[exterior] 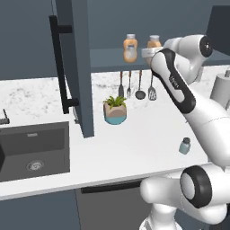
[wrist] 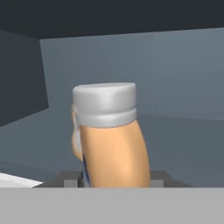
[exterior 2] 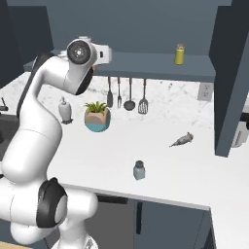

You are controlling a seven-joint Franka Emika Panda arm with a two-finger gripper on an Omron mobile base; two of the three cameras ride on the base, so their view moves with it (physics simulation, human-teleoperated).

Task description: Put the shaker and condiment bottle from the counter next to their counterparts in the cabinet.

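Close in the hand view stands an orange condiment bottle (wrist: 114,144) with a pale cap, and my gripper (wrist: 114,180) is shut on it, one dark fingertip against each side. Behind its left edge peeks a sliver of its counterpart bottle (wrist: 75,140). In the left base view the held bottle (exterior: 154,44) is on the cabinet shelf (exterior: 105,58), just right of the other orange bottle (exterior: 130,47), with my hand reaching in from below. The teal-grey shaker (exterior: 184,146) (exterior 2: 139,170) stands alone on the white counter (exterior: 134,148). The yellow-green shaker (exterior 2: 180,54) is further along the shelf.
The cabinet door (exterior: 76,67) hangs open with its black bar handle (exterior: 59,67). A potted plant (exterior: 115,110), hanging utensils (exterior: 134,85) and a soap dispenser (exterior 2: 64,111) line the back wall. A dark sink (exterior: 36,152) lies left. A small grey object (exterior 2: 182,140) lies on the counter.
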